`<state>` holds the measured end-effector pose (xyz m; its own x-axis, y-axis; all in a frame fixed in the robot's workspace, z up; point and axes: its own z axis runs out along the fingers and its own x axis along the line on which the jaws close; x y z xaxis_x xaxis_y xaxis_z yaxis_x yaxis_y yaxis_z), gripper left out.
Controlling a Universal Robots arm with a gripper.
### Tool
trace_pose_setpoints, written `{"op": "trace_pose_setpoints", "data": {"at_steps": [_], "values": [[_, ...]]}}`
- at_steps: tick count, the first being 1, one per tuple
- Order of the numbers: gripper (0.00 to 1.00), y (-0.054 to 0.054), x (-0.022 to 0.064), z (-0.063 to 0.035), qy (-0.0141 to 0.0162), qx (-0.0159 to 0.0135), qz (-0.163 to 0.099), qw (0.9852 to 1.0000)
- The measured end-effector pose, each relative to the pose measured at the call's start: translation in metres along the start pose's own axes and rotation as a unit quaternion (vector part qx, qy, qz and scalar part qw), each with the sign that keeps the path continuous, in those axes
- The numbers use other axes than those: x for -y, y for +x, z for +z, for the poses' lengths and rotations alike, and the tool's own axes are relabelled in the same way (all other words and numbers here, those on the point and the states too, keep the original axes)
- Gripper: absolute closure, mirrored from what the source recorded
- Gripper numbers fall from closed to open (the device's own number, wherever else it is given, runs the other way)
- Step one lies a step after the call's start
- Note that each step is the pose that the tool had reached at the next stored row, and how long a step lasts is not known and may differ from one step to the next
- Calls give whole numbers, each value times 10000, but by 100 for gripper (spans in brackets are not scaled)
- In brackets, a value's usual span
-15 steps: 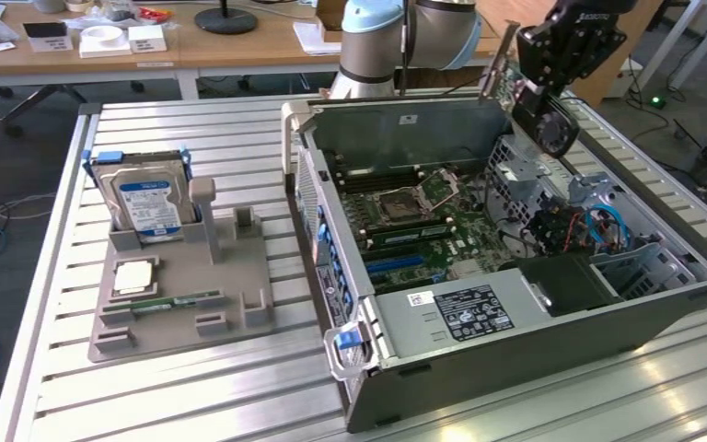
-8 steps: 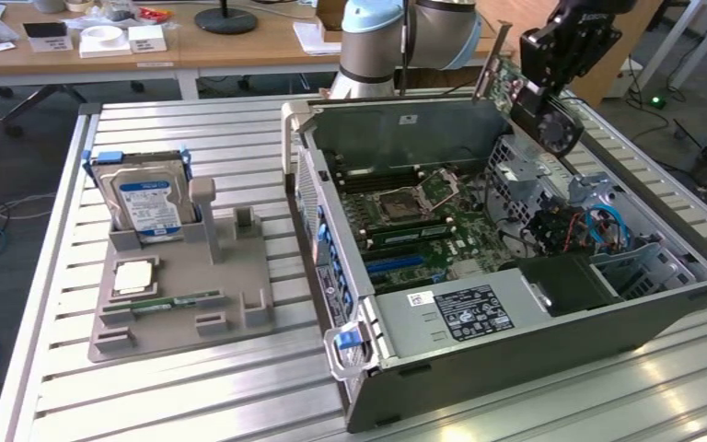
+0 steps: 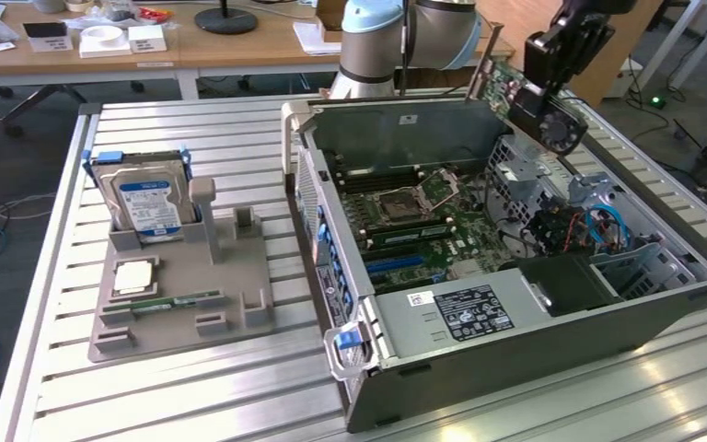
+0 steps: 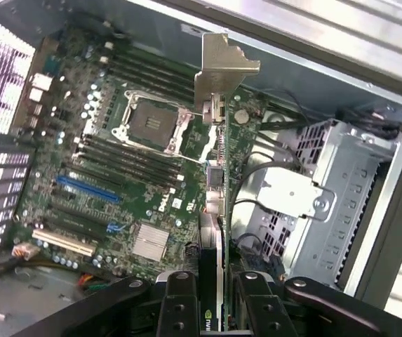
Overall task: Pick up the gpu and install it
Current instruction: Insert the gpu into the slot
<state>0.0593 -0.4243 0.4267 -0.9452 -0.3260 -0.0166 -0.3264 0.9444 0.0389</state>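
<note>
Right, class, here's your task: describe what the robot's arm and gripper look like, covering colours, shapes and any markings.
The arm is built from thick, round, silver-grey tubes with pale blue caps at the joints. The gripper is black, with two blocky fingers dotted with round fasteners. No markings can be made out on either.

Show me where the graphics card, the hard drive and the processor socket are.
graphics card [image 4: 219,74]: wrist view, on its silver metal bracket.
hard drive [image 3: 144,199]: exterior view, on its blue label.
processor socket [image 4: 150,123]: wrist view, on the socket's middle.
</note>
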Motion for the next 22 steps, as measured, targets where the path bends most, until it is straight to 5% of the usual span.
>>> {"op": "trace_pose_setpoints", "data": {"at_steps": [6, 11, 15, 22], "values": [[74, 0, 0, 3, -10, -21, -547, 9985], [74, 0, 0, 5, -17, -39, -1000, 9950], [74, 0, 0, 7, -23, -53, -1357, 9907], [74, 0, 0, 10, -34, -77, -1985, 9801]]}}
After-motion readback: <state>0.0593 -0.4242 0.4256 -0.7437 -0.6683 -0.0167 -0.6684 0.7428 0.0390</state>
